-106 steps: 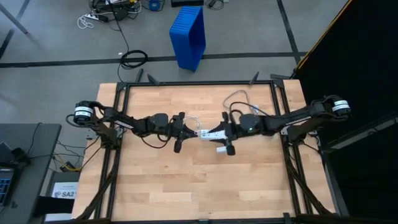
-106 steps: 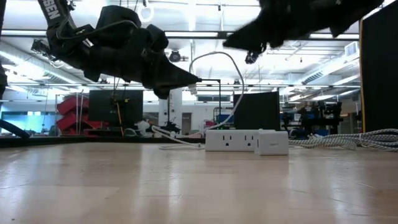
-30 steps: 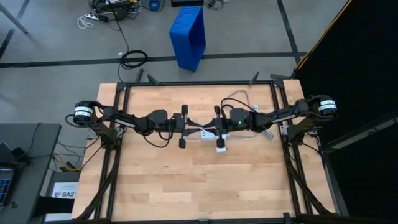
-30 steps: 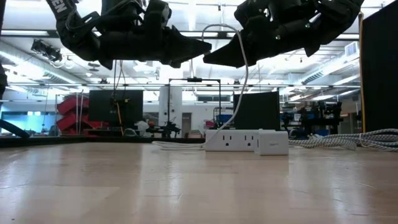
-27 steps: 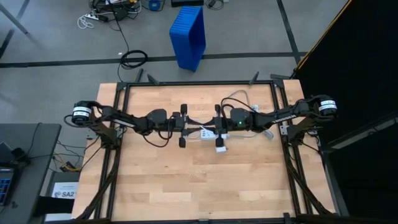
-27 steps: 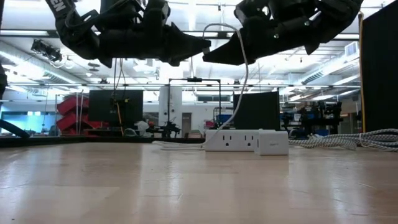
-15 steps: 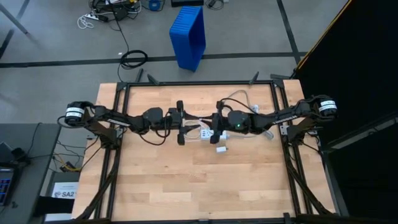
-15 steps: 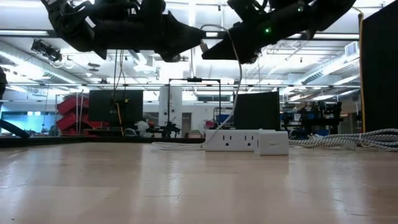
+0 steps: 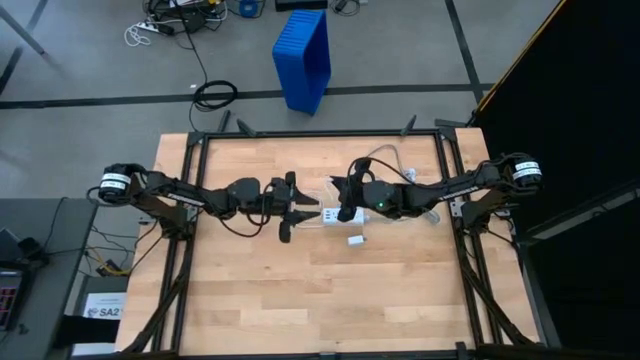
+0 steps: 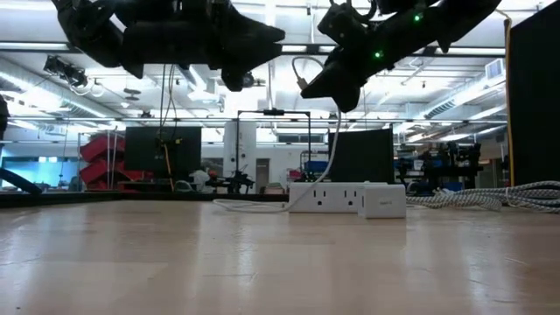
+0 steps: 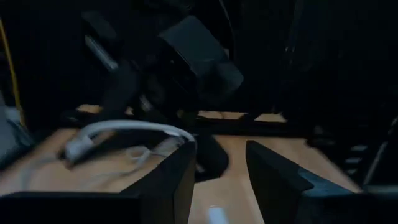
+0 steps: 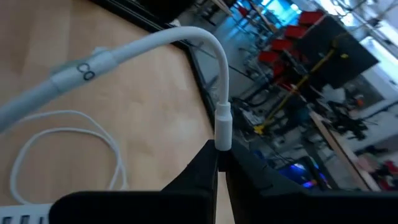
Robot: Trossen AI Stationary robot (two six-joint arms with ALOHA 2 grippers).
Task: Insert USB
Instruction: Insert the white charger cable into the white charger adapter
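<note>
Clearly the right gripper had its jaws pinched on the thin white USB cable's plug, raised above mid-bench over the white plastic power strip. Left gripper jaws half-open, empty. Risk: plug twisting in that thin pinch, missing the port.

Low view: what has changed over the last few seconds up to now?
The left gripper has let go and drawn back; its fingers now stand apart. The right gripper took over the USB plug, stays shut on it and has tilted downward. The power strip and table have not moved.
</note>
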